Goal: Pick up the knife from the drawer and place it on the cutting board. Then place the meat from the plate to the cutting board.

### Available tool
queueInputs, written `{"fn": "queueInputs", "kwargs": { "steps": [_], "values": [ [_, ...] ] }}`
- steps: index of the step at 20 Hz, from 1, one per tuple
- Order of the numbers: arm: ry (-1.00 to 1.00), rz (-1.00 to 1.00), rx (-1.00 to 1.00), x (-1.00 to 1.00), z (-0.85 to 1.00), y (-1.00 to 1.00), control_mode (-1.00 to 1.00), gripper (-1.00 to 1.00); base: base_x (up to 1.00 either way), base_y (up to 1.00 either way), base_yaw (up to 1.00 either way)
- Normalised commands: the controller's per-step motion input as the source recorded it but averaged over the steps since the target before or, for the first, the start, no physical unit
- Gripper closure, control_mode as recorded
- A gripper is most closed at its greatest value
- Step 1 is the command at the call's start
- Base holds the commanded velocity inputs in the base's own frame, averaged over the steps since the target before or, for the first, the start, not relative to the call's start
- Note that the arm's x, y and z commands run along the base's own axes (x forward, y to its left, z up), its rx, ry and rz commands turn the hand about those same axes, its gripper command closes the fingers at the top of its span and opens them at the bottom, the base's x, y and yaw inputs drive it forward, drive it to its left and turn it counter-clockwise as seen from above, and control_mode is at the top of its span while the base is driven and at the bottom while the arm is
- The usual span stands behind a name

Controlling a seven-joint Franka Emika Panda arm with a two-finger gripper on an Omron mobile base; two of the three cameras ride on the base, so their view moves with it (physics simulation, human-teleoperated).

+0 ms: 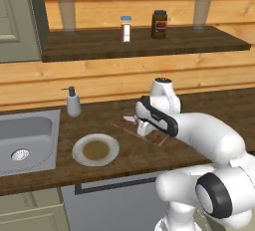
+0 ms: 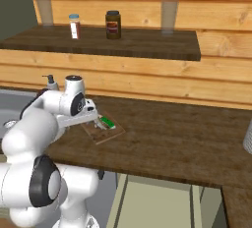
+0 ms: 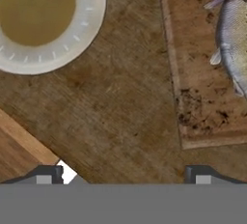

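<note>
Claw spread wide and empty, poised over bare dark wooden counter between the round off-white plate with a brown centre and the thin brown wooden cutting board with darker mottled stains; both dark fingertips low in the hand view, nothing between them. Plate bare, well clear of the board's edge. On the board: the slender grey-silver fish-like meat, lying along the far side as seen from the hand, and the small knife with a bright green handle, flat on the board's right part in the right base view. From the left base view, board largely masked by the white arm's wrist, knife blade peeking out at its left end, plate just to the left on the counter.

Around: steel sink basin set into the counter at far left; grey soap dispenser with a pump top standing upright behind it near the wooden wall. Higher up, a dark wooden shelf carrying a small white shaker with a blue cap and a dark brown jar, near each other, both upright. Pale drawer interior open below the counter edge in the right base view.
</note>
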Motion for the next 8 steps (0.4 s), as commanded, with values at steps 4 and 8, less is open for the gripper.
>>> {"fn": "queueInputs", "kwargs": {
  "steps": [4, 8],
  "values": [
    [0.0, -0.05, 0.0, -0.47, 0.79, 0.0, -1.0, -1.0, 0.0, 0.0, 0.0],
    [0.0, -0.06, 0.0, -0.62, 0.96, -0.01, -1.0, -1.0, 0.0, 0.0, 0.0]
  ]
}}
